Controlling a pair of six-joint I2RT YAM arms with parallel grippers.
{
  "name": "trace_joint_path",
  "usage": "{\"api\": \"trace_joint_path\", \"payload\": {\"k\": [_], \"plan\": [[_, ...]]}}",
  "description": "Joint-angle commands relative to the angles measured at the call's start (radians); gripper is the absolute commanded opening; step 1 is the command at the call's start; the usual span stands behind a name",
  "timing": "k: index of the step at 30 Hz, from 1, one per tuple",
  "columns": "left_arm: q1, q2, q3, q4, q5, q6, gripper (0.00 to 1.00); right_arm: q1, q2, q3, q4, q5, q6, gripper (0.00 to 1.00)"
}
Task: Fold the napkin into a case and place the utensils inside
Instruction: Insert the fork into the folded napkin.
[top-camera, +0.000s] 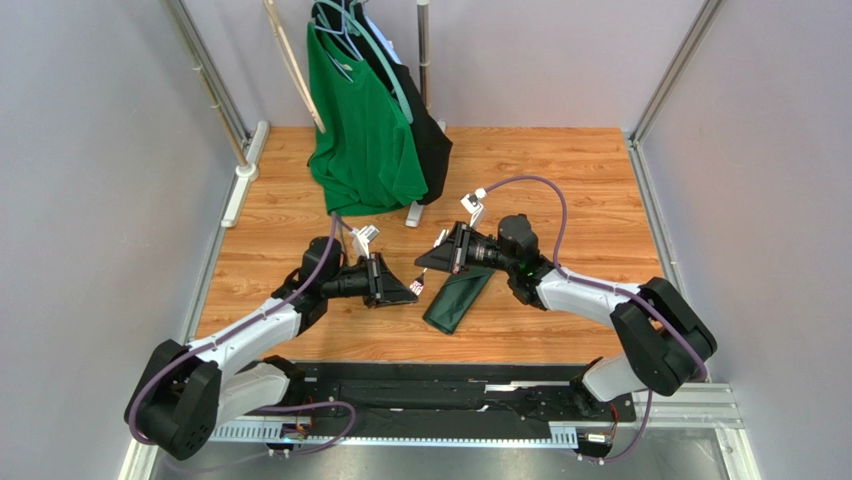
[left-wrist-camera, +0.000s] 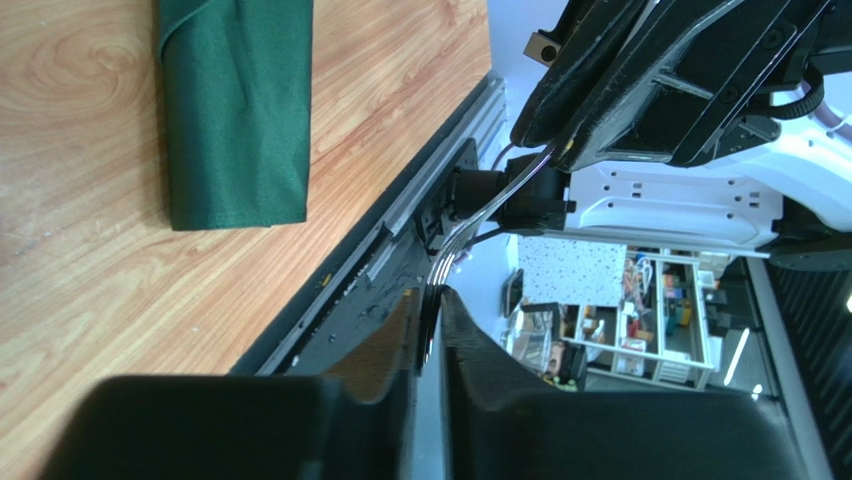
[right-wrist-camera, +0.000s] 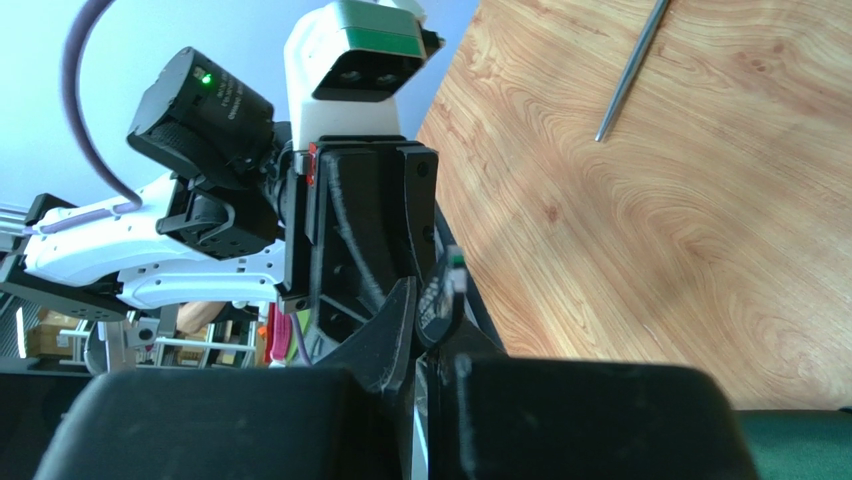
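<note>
The napkin (top-camera: 458, 298) lies on the wooden table as a narrow dark green case (left-wrist-camera: 235, 110), just right of the two grippers. My left gripper (top-camera: 412, 290) and right gripper (top-camera: 422, 263) meet tip to tip above the table. A silver fork (left-wrist-camera: 500, 200) spans between them. The left gripper (left-wrist-camera: 432, 300) is shut on its tines, and the right gripper (right-wrist-camera: 432, 320) is shut on the handle end. Another slim silver utensil (right-wrist-camera: 630, 70) lies loose on the wood, seen in the right wrist view.
A bright green T-shirt (top-camera: 365, 120) and a black garment (top-camera: 430, 140) hang from a rack at the back, its foot (top-camera: 415, 213) on the table behind the grippers. A black metal rail (left-wrist-camera: 400, 220) runs along the near table edge. Grey walls stand on both sides.
</note>
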Motion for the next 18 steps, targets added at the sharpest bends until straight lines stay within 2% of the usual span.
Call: {"api": "trace_joint_path", "payload": {"k": [1,2,3,4,5,7,8,12,18], "plan": [[0.003,0.019,0.01,0.061,0.03,0.013,0.0,0.003,-0.003,-0.013,0.069,-0.015,-0.007,0.0],[0.003,0.027,0.01,0.044,0.022,0.013,0.0,-0.011,-0.013,-0.007,-0.045,0.011,-0.026,0.0],[0.001,0.035,0.01,0.029,0.013,0.013,0.0,-0.023,-0.027,0.002,-0.148,0.043,-0.083,0.06],[-0.029,0.054,0.014,-0.015,-0.001,0.01,0.0,-0.039,-0.049,0.018,-0.261,0.086,-0.13,0.35],[-0.057,0.064,0.017,-0.031,-0.018,0.01,0.0,-0.066,-0.094,0.021,-0.455,0.185,-0.168,0.44],[-0.119,0.09,0.033,-0.056,-0.084,-0.009,0.0,-0.086,-0.139,0.036,-0.599,0.276,-0.285,0.58],[-0.161,0.1,0.036,-0.051,-0.101,-0.022,0.0,-0.108,-0.168,0.041,-0.702,0.32,-0.312,0.59],[-0.183,0.128,-0.015,0.031,-0.144,-0.118,0.0,-0.191,-0.245,0.026,-0.867,0.42,-0.371,0.61],[-0.186,0.2,0.014,0.016,-0.095,-0.094,0.0,-0.232,-0.362,-0.08,-0.891,0.421,-0.397,0.68]]}}
